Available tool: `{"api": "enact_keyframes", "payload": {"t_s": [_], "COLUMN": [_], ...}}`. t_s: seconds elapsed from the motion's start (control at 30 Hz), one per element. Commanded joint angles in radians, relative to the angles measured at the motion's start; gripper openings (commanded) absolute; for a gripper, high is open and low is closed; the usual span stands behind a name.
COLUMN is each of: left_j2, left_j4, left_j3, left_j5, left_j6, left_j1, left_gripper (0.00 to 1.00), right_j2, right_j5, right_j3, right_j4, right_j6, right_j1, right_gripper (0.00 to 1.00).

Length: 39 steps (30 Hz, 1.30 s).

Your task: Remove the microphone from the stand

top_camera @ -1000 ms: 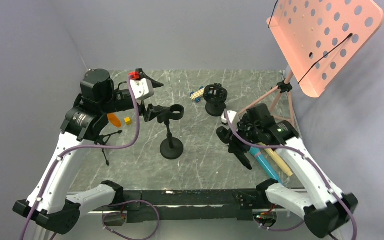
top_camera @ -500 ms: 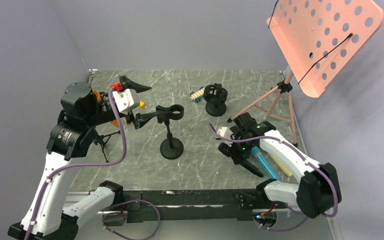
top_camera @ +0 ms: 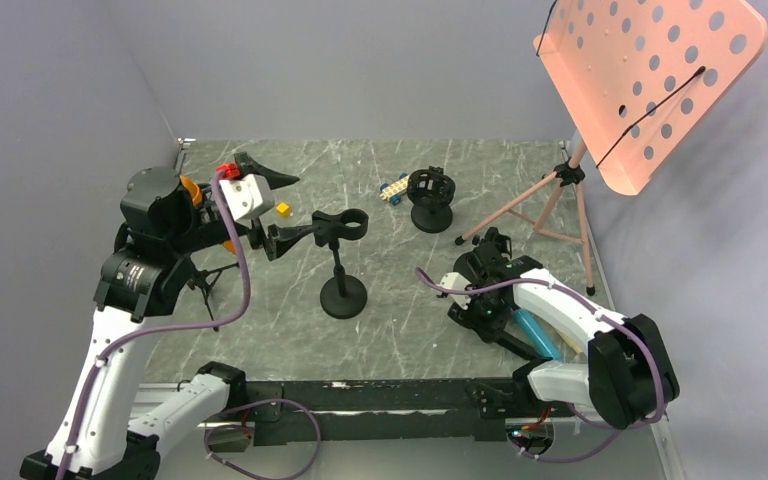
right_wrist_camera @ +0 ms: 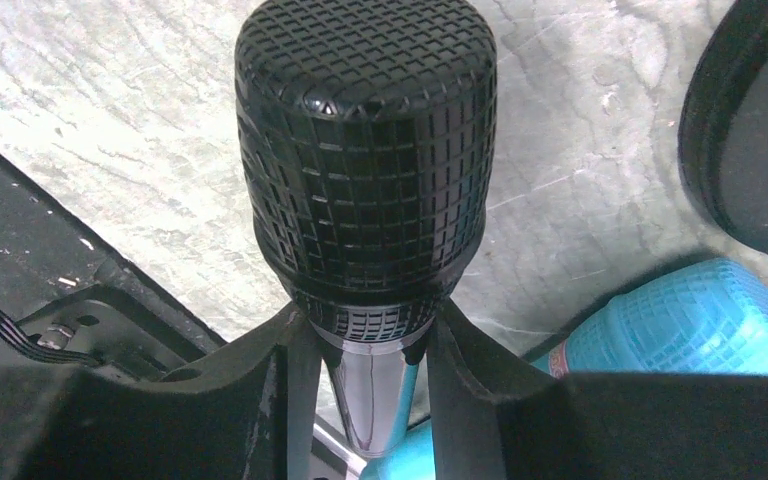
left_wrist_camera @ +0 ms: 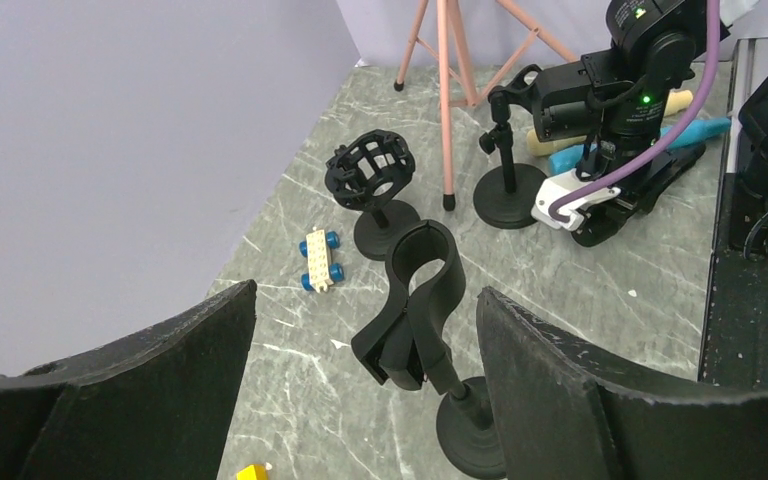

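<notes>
- The microphone [right_wrist_camera: 365,150] was already out of the stand [top_camera: 343,290]. It sat off to the stand's right and a bit toward the near edge, low over the table [top_camera: 400,330]. I couldn't tell whether the head was actually touching the tabletop.
- The right gripper [right_wrist_camera: 367,335] had it pinched at the neck, just under the black grille head. The fingers were closed narrow on the shiny handle, and the head poked out past the fingertips.
- Long axis: from the top view the mic pointed away from the stand, slanting out toward the near-right. It ran more or less across the gripper's own reach rather than along it.
- Right beside it, on the side farther from the stand, lay a turquoise mic [right_wrist_camera: 690,320]. A dark round base [right_wrist_camera: 760,130] sat close too, so that spot looked pretty crowded.
- My read is that the next bit comes down to setting the mic down and letting go there. The right arm is obviously the nearer one since it's holding the thing, and it'd want to avoid bumping the turquoise one.
- The stand's clip [top_camera: 345,225] was empty, with its open ring on top of the pole.
- The left gripper [left_wrist_camera: 360,310] was on the stand's left, spread wide and holding nothing. The clip sat just ahead of its fingers, not touching as far as I could see. It was well apart from the mic, so not much use for the put-down.
</notes>
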Motion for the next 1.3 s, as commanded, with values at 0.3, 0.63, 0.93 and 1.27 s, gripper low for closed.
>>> {"api": "enact_keyframes", "payload": {"t_s": [0.3,0.63,0.93,1.27], "left_j2": [-0.032,-0.148,-0.222,-0.167], "left_j4": [-0.013,-0.242,-0.345,-0.418], "left_j3": [-0.010,-0.133,-0.239,-0.194], "left_j5": [0.036,-0.056,-0.131,-0.190], "left_j6": [0.008,0.224,0.336,0.387], "left_j1": [0.018,0.018,0.018,0.050], "left_gripper": [0.86,0.86,0.87,0.85], "right_j2": [-0.133,-0.275,-0.004,0.337], "right_j5": [-0.089,-0.434,-0.557,-0.513], "right_j3": [0.153,0.555,1.082,1.397], "right_j4": [-0.178,-0.375,-0.192,-0.036], "right_j6": [-0.027,0.030,0.210,0.130], "right_j1": [-0.005,0.001,0.042,0.299], "right_gripper": [0.61,0.71,0.81,0.81]}}
